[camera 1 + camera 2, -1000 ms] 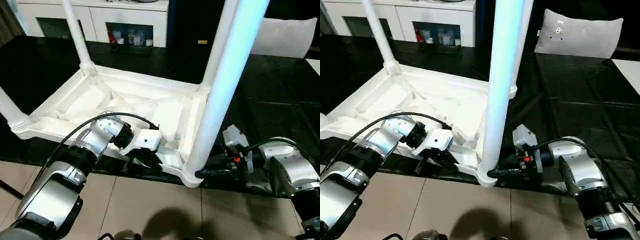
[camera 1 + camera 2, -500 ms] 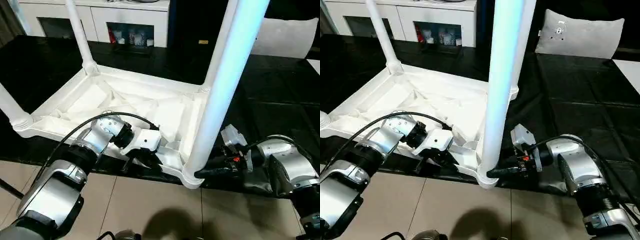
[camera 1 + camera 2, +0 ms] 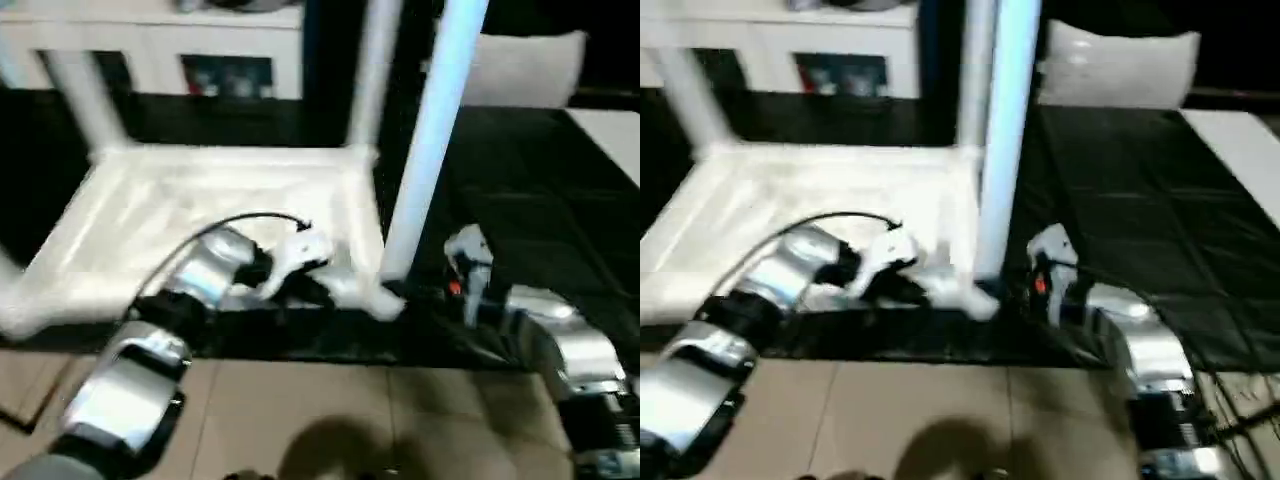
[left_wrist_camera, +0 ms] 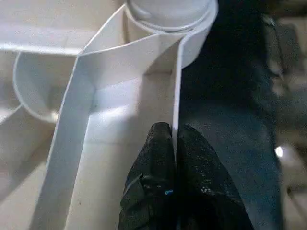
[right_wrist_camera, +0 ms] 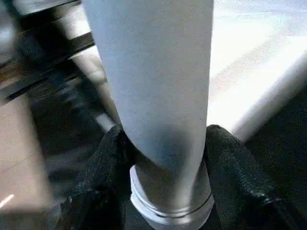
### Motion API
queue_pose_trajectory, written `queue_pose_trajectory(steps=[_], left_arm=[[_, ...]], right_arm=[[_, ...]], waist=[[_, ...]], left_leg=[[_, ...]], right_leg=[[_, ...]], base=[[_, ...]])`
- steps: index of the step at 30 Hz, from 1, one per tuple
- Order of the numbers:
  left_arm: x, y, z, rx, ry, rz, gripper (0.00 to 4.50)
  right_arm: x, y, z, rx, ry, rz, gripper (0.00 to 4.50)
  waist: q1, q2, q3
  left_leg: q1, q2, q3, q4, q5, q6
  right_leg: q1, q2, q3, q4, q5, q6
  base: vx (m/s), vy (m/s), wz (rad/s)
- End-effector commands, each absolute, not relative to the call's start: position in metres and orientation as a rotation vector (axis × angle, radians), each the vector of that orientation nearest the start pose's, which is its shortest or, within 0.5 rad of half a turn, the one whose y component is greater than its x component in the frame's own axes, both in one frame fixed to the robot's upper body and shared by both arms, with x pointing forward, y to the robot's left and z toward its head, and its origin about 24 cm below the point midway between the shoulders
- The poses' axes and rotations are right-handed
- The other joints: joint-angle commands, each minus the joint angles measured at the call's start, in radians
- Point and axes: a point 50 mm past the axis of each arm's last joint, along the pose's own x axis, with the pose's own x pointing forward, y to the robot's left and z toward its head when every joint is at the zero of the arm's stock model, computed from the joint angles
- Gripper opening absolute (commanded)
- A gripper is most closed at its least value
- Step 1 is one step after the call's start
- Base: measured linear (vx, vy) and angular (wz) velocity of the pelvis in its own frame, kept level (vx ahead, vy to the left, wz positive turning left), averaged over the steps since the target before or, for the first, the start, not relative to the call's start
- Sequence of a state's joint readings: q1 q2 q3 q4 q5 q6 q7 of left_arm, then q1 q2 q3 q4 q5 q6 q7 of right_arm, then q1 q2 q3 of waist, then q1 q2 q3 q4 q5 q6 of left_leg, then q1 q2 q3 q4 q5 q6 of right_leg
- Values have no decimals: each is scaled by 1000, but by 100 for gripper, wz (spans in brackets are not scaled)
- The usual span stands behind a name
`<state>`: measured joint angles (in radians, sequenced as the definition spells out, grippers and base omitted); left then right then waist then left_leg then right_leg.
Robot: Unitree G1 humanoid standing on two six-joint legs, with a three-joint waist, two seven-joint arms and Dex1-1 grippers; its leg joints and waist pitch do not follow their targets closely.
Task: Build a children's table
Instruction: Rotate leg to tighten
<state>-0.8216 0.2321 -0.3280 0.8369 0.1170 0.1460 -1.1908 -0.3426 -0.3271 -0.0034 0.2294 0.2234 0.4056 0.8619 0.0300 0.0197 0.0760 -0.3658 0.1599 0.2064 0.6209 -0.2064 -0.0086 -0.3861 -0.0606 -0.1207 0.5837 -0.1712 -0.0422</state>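
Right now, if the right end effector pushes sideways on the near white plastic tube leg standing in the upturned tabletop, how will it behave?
The white tube leg is tall and slim, so it probably levers hard on its corner socket. Its smooth round surface may slip between the right end effector fingers. The thin-walled white ribbed tabletop looks light, and may slide.

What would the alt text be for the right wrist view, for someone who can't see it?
The right gripper's two black fingers close around a white tube leg just above its ringed base, one finger on each side. Behind the leg lies the white tabletop, with the black table cover beside it.
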Motion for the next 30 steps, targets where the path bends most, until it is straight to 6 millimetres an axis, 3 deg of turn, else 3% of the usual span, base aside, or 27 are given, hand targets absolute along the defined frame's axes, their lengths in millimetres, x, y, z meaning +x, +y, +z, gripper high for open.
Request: queue_pose_trajectory(steps=[1,5,10,13,18,20,28,30], left_arm=[[345,53,82,387,395,-1377,0],[350,36,87,351,350,-1289,0],[352,23,90,374,296,-1225,0],[352,22,90,384,288,-1217,0],[355,29,89,435,266,-1206,0],[355,30,88,452,263,-1209,0],[357,38,88,546,195,-1193,0],[353,36,91,448,197,-1254,44]], right_arm=[[299,-131,53,44,341,841,190],[312,-117,53,69,327,606,190],[319,-99,57,80,282,424,190],[317,-100,57,87,272,382,259],[313,-117,57,58,247,297,303],[310,-123,57,31,233,304,313],[281,-162,58,-9,205,276,369],[270,-168,64,28,178,298,391]], waist=[[1,-10,-70],[-5,-9,-74],[-5,-6,-85],[-1,-5,-87],[2,-5,-82],[5,-11,-84],[20,-11,-87],[26,-11,-85]], left_leg=[[14,84,-58,-78,-189,34],[14,81,-54,-77,-153,48],[12,85,-54,-77,-97,55],[13,87,-51,-77,-74,71],[15,87,-49,-80,-100,68],[17,89,-48,-81,-96,67],[10,88,-50,-78,-78,99],[12,87,-49,-78,-94,102]], right_leg=[[44,-126,72,-97,-408,-144],[42,-122,73,-94,-369,-157],[49,-123,79,-74,-232,-188],[49,-124,80,-70,-194,-192],[48,-124,82,-77,-221,-180],[49,-124,83,-74,-214,-174],[55,-126,82,-73,-192,-157],[54,-128,82,-79,-221,-149]], base=[[0,0,0],[0,0,0],[0,0,0],[0,0,0],[0,0,0],[0,0,0],[0,0,0],[0,0,0]])
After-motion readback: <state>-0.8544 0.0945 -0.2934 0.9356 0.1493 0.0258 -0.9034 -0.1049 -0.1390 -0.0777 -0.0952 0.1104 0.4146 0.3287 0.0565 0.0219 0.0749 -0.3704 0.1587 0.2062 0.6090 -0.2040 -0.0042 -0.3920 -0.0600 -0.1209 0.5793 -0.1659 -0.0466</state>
